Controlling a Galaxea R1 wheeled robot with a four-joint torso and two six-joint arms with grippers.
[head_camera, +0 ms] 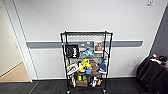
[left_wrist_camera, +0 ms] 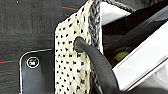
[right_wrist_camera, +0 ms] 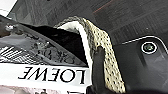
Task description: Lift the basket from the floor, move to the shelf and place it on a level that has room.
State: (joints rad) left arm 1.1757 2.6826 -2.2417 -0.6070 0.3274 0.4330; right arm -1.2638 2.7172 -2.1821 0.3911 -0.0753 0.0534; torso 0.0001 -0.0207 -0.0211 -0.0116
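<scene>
The shelf (head_camera: 107,65), a black wire rack on casters, stands against the white wall straight ahead in the head view. Its top level (head_camera: 86,33) is a bare wire grid, while the tiers below are crowded with toys, boxes and pictures. The basket (left_wrist_camera: 71,65), cream-and-dark weave with a dark rim, hangs above the floor (left_wrist_camera: 30,27). One dark loop handle (left_wrist_camera: 97,62) runs taut to my left gripper (left_wrist_camera: 107,90). The basket's other end (right_wrist_camera: 106,47) and handle (right_wrist_camera: 98,67) lead to my right gripper (right_wrist_camera: 97,88). A white printed box (right_wrist_camera: 50,75) lies inside.
An open doorway (head_camera: 11,67) with tan flooring is at the left. A dark draped table (head_camera: 153,72) carrying objects stands at the right. A grey rail (head_camera: 45,44) runs along the wall behind the rack. Carpet (head_camera: 47,87) stretches in front of the rack.
</scene>
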